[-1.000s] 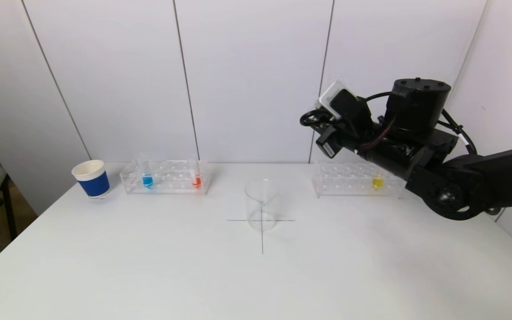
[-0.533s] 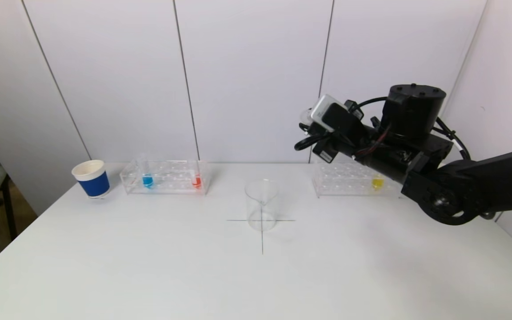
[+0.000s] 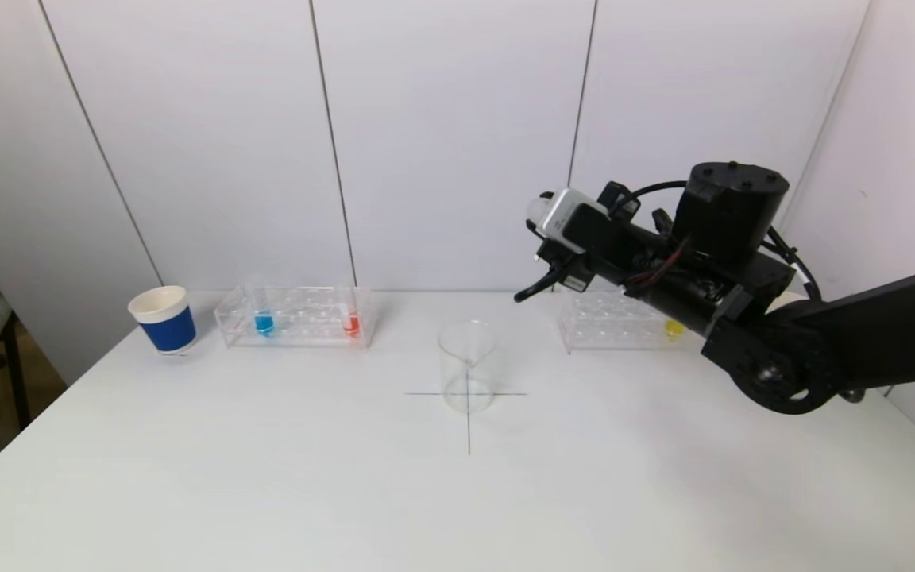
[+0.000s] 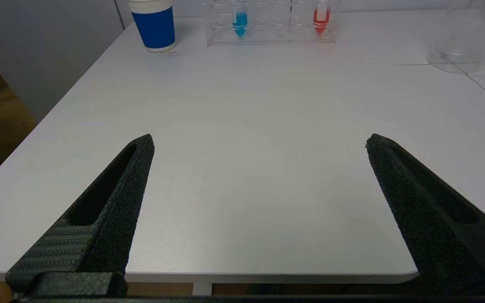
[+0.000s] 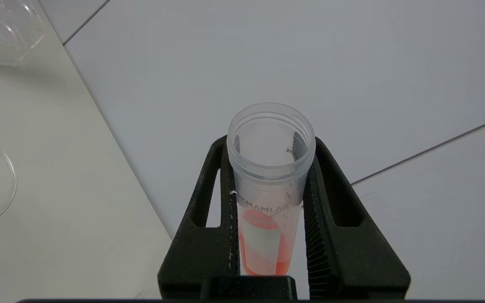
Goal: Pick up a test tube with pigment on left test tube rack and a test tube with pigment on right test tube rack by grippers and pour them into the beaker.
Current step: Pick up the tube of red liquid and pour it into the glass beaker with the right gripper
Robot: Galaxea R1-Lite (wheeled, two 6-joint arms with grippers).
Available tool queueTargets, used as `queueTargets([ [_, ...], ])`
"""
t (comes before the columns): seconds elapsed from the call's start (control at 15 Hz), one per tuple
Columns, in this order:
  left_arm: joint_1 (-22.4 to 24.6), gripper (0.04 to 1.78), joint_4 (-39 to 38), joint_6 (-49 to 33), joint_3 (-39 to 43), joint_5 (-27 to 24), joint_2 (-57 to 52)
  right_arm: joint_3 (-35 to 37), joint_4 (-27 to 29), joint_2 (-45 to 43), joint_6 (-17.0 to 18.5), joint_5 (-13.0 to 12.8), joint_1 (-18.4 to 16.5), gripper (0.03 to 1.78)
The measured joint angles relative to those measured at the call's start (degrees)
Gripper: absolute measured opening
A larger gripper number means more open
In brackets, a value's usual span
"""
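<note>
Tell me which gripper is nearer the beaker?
Right. The right gripper, holding a tube of red liquid, hangs above and just right of the beaker. The left gripper sits open over the table's near left edge, far off.

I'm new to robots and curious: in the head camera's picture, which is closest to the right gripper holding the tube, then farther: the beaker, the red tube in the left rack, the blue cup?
From the right gripper:
1. Beaker, table centre, just below it.
2. Red tube, left rack's near end.
3. Blue cup, far left.
</note>
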Motion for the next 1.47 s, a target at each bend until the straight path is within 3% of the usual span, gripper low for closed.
queueTargets([
  [0.27,0.0,1.76,0.0,0.0,0.0,0.0,0.0,0.6,-7.9,3.8,-3.0,0.0,0.1,0.49],
  [0.53,0.0,1.76,0.0,0.0,0.0,0.0,0.0,1.1,-12.3,6.8,-3.4,0.1,0.4,0.49],
  [0.93,0.0,1.76,0.0,0.0,0.0,0.0,0.0,1.0,-13.7,9.8,-3.6,1.4,0.8,0.49],
  [1.47,0.0,1.76,0.0,0.0,0.0,0.0,0.0,1.8,-18.8,11.8,-6.7,2.4,2.0,0.49],
])
